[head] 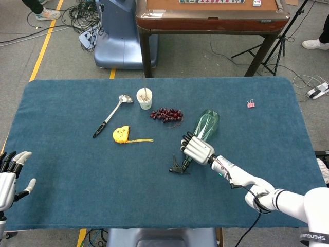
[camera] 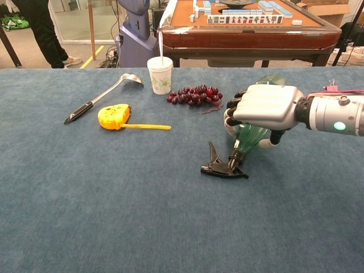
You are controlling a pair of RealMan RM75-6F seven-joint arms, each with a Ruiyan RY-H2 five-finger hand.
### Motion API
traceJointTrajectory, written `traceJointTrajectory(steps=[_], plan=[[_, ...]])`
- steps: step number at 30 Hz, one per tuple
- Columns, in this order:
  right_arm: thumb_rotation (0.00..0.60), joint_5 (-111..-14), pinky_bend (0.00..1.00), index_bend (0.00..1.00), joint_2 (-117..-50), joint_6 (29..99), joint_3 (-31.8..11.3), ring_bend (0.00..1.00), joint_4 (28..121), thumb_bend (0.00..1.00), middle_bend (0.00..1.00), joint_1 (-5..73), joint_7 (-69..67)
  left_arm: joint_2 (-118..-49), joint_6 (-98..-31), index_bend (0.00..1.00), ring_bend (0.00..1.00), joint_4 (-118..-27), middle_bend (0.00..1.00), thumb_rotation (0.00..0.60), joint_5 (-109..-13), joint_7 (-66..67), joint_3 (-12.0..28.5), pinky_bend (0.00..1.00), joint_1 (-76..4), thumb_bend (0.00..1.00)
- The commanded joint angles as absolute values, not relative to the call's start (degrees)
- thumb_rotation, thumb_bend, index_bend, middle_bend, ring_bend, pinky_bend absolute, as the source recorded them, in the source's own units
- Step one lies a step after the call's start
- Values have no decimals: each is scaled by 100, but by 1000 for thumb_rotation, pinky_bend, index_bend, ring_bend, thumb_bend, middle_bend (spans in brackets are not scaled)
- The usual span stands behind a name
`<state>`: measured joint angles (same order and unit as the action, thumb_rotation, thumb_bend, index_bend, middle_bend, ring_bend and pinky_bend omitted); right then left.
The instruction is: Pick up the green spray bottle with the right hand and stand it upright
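The right hand curls its fingers over the narrow shoulder of the green spray bottle, gripping it. The bottle is translucent green with a faceted body and a black trigger head, lying on its side on the blue bench near the grapes. The left hand rests with its fingers spread, holding nothing.

The desk wears a dark teal cloth and stands on a grey floor marked with a yellow line. Beyond it is a brown wooden mahjong table on dark legs, with a blue-grey machine base and tangled cables to one side. A tripod's black legs stand at the other, near a white power strip.
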<state>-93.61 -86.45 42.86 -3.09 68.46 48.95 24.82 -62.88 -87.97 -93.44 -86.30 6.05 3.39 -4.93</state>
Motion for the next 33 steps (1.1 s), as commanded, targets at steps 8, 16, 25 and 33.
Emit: traceJointTrajectory(steps=[8, 16, 25, 33], plan=[[600, -9330, 196, 555, -8851, 4471, -242, 196, 6532, 263, 376, 4954, 2340, -6302, -8804, 147, 94, -9266, 166, 600, -8592, 549, 340, 15, -465, 330], [600, -9156, 196, 617, -8607, 5123, -529, 247, 7039, 282, 427, 4858, 1412, -6318, -8793, 147, 94, -9225, 166, 600, -8596, 516, 348, 15, -474, 330], [600, -8494, 198, 625, -8088, 5569, -1051, 255, 8121, 283, 436, 4610, -241, -6320, -8788, 147, 94, -9248, 166, 600, -8634, 520, 344, 15, -488, 330], [600, -7937, 201, 634, -7759, 5491, -1282, 255, 8682, 280, 441, 4349, -2090, -6325, -8790, 147, 94, -9232, 166, 600, -8628, 509, 339, 15, -478, 330]])
